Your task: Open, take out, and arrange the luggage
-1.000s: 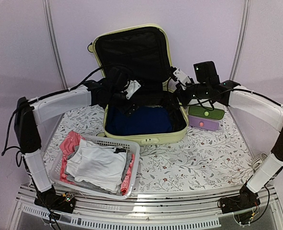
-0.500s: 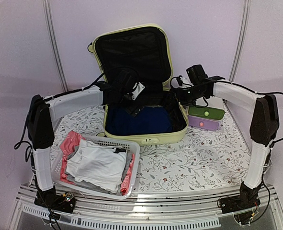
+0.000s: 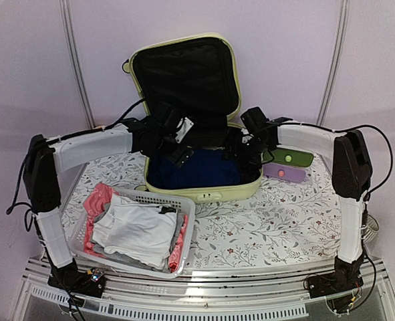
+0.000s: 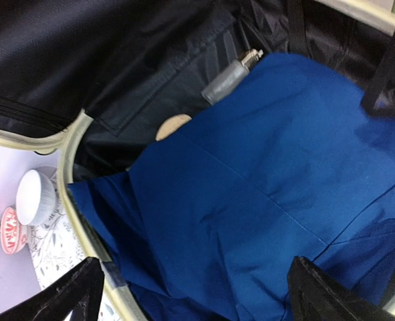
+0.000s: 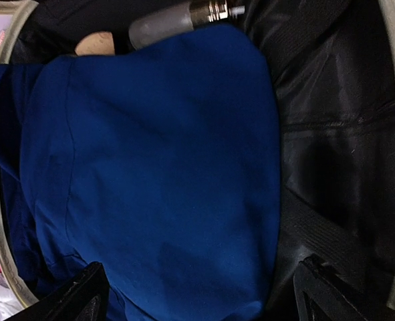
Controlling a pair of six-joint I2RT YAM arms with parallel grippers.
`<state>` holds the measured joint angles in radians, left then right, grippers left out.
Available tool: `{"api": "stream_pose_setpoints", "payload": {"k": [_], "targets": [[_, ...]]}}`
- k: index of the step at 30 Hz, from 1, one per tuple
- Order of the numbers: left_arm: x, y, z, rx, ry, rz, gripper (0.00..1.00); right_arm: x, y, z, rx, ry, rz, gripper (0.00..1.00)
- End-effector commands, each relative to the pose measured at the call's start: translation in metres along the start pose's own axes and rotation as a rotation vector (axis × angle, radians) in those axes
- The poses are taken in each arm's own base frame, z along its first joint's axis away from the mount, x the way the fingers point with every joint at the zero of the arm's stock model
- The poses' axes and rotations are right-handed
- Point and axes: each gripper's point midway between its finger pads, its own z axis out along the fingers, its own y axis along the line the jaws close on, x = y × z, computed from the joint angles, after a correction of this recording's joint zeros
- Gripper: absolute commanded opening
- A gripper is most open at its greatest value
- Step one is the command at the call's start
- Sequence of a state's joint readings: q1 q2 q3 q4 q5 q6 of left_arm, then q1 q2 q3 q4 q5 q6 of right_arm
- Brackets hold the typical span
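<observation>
Left gripper point(image 3: 181, 152) and right gripper point(image 3: 240, 151) (jaws wide) moved into one luggage point(image 3: 204, 194).

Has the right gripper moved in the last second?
Yes. The right gripper turned and moved down and now hangs over the blue garment inside the luggage.

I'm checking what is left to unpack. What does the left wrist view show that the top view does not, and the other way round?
Only the left wrist view: a grey tube with a metal tip and a tan round thing, both tucked at the edge of the blue garment, plus a white bowl outside the suitcase.
Only the top view: the white basket of clothes, the green and purple box, the left arm and the right arm.
Both: the blue garment lying in the open suitcase.
</observation>
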<state>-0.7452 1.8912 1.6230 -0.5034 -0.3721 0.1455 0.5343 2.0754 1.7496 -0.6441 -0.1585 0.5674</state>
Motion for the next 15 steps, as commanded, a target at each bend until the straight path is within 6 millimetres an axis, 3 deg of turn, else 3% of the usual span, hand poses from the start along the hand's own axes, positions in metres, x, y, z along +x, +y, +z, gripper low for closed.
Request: {"api": "stream_pose_setpoints", "payload": {"k": [1, 9, 15], "targets": [[-0.015, 0.013, -0.019, -0.022, -0.077, -0.045, 0.98, 0.006, -0.014, 0.018, 0.069, 0.022, 0.066, 0.99], [-0.014, 0.023, -0.031, -0.030, -0.100, -0.060, 0.98, 0.024, -0.020, 0.050, 0.121, 0.078, 0.090, 0.99], [-0.008, 0.030, -0.036, -0.040, -0.100, -0.067, 0.98, 0.030, -0.009, 0.068, 0.061, 0.120, 0.107, 0.98]]}}
